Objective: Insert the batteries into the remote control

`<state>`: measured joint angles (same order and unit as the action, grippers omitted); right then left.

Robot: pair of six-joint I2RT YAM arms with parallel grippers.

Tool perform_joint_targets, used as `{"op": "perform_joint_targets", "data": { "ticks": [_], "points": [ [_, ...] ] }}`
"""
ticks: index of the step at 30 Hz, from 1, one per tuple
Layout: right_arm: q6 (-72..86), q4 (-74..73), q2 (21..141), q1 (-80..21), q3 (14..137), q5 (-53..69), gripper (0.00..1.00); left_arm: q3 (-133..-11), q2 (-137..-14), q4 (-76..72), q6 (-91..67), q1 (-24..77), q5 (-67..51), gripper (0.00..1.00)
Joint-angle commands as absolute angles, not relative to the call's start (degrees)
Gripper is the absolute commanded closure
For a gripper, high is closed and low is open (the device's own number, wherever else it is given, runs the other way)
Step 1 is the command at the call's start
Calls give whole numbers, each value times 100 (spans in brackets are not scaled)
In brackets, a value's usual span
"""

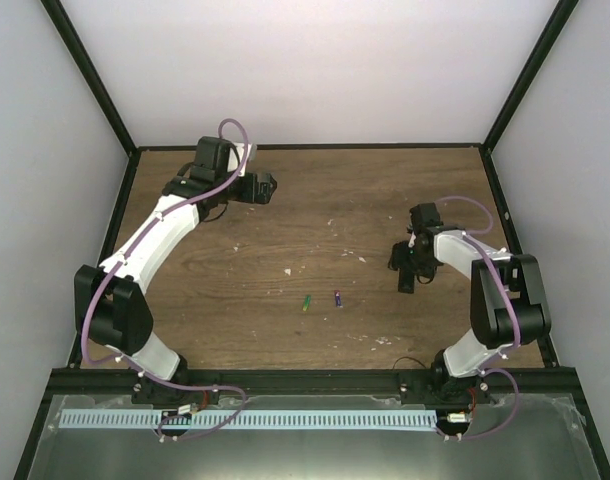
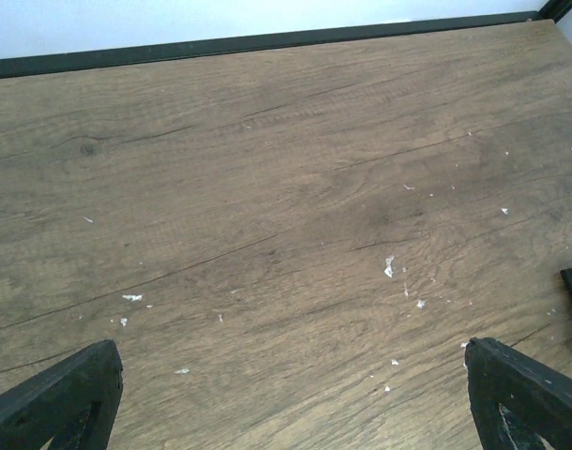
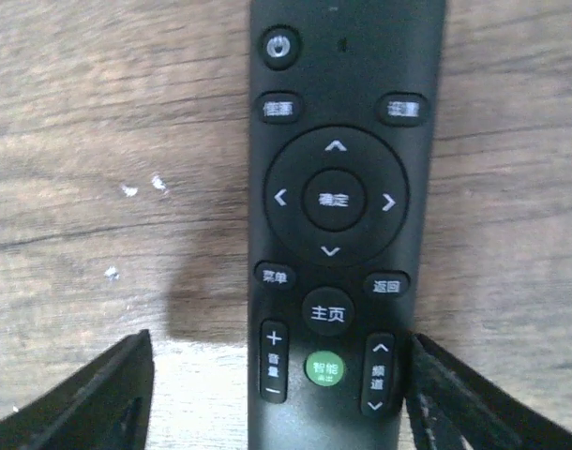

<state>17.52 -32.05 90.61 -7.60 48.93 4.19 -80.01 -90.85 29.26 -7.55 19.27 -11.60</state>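
Right wrist view: right gripper (image 3: 281,342), unclamped, straddles the face-up remote control (image 3: 338,206) on the table (image 3: 80,141), one finger at its edge, likely to lift and flip it; green battery (image 1: 306,303) and purple battery (image 1: 338,298) lie mid-table; left gripper (image 2: 291,349) hangs wide open.

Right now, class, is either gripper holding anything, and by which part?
Nothing is held. The right gripper straddles the volume-button end of the slim black button-faced remote control, one finger against its edge, the other clear. The left gripper: open, empty.

The remote control (image 3: 342,234) is smooth black plastic; the table (image 2: 267,187) is matt, scuffed, wood-grain board
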Motion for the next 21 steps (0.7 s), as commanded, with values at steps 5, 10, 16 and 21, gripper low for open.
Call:
{"op": "perform_joint_targets", "data": {
  "ticks": [5,10,16,21],
  "points": [
    [1801,-3140,9417,-828,4744,571,55,-8062,-9141,2880,-766,1934,-1233,1],
    [1597,-3128,9443,-1026,4960,389,64,-8042,-9171,2746,-974,1934,-1321,0],
    [1152,-2914,9434,-1435,5358,418,71,-7949,-9185,2559,-1218,1910,-1576,1],
    [835,-2499,9211,-1871,5625,858,74,-7611,-8979,2122,-1627,1753,-2018,1]
  ]
}}
